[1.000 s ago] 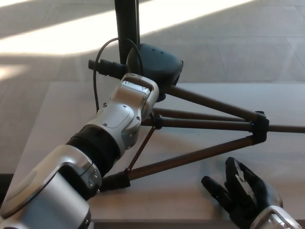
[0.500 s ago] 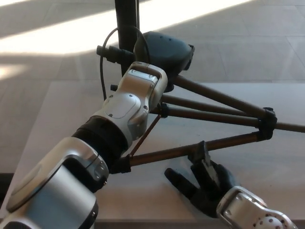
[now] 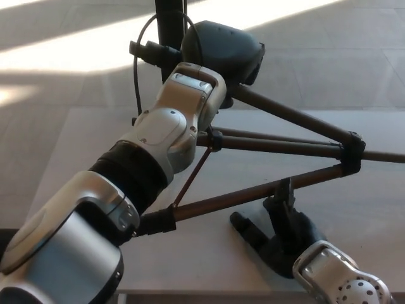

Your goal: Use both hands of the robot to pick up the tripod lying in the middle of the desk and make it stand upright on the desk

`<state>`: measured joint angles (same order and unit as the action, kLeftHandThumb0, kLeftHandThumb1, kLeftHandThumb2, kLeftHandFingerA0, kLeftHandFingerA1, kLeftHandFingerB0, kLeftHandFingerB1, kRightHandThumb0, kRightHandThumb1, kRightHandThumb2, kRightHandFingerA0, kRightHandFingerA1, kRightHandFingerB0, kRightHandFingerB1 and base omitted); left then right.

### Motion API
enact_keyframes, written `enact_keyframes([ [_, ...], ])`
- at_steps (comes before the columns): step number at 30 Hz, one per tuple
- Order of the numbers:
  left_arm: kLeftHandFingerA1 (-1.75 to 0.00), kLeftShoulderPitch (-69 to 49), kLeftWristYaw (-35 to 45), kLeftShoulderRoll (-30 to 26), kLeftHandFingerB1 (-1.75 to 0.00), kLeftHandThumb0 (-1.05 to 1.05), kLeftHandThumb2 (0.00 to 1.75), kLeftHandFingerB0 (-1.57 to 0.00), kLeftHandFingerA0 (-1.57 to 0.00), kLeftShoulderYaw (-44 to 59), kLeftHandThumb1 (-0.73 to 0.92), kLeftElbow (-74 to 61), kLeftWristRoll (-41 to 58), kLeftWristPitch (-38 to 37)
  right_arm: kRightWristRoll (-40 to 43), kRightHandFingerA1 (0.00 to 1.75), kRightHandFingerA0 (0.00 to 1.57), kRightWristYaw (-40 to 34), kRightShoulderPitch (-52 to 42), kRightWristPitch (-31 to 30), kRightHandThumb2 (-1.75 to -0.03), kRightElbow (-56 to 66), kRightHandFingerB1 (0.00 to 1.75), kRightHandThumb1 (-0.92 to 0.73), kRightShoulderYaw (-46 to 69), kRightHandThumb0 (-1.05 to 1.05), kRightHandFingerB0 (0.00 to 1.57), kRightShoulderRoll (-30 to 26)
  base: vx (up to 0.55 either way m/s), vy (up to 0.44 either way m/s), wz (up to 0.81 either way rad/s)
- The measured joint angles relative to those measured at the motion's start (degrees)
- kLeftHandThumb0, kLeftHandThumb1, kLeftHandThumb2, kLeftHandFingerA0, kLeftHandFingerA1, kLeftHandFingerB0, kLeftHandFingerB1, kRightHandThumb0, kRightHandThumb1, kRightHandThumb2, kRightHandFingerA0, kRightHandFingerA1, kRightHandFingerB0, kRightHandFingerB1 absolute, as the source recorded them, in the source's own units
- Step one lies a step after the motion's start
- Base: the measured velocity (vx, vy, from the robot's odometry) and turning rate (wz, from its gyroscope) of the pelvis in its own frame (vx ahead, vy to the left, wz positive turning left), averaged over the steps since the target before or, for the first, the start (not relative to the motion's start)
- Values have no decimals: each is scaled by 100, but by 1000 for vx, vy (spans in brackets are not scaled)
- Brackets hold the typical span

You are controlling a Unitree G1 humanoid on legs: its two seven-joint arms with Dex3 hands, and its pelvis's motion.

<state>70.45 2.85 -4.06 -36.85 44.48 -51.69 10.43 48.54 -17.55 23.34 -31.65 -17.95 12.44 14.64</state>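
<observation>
The tripod (image 3: pixel 285 147), with dark brown legs and a black collar at the right, lies tilted over the desk (image 3: pixel 76 152). Its top end is lifted at the upper middle. My left arm reaches in from the lower left. My left hand (image 3: pixel 224 49) shows only its black back and is shut on the tripod's top; its fingers are hidden. A black handle (image 3: pixel 149 50) sticks out to the left of it. My right hand (image 3: pixel 278 233) is open just below the near leg (image 3: pixel 253 195), with one finger raised against that leg.
A black vertical pole (image 3: pixel 168 22) stands behind the tripod's top, and a thin black cable (image 3: pixel 136 76) loops down beside it. The desk's front edge (image 3: pixel 202 292) runs just below my right hand. Tiled floor with a sunlit band lies beyond the desk.
My left hand has lifted the tripod's top up and a little to the right. My right hand has come in from the lower right to the near leg, raising a finger against it.
</observation>
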Motion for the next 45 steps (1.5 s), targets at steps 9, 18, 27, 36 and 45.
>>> enact_keyframes([
  [9,-138,-160,94,-53,-94,-34,69,-77,-84,20,74,-232,11,32,-413,4,0,-54,174,706,-93,-210,5,-65,45,-102,0,-34,0,0,0],
  [18,-154,-410,157,-153,-83,-31,66,-73,-81,68,65,-548,9,102,-894,7,0,-176,984,1074,-90,-829,2,-58,352,-100,0,-227,0,0,0],
  [27,-137,-467,169,-288,-82,-31,69,-74,-82,86,72,-613,6,244,-1187,83,55,-200,1388,1205,-62,-1030,46,-79,428,-20,31,-228,0,0,0],
  [36,-131,-484,158,-306,-76,-30,69,-68,-79,138,75,-593,15,255,-1725,163,92,-490,1423,1184,-76,-985,112,-72,110,-21,78,-329,0,0,0],
  [45,-160,-546,145,-348,-108,-33,70,-79,-88,122,74,-634,-5,254,-1909,175,108,-507,1425,897,-109,-1001,170,-67,143,-26,74,-366,0,0,0],
])
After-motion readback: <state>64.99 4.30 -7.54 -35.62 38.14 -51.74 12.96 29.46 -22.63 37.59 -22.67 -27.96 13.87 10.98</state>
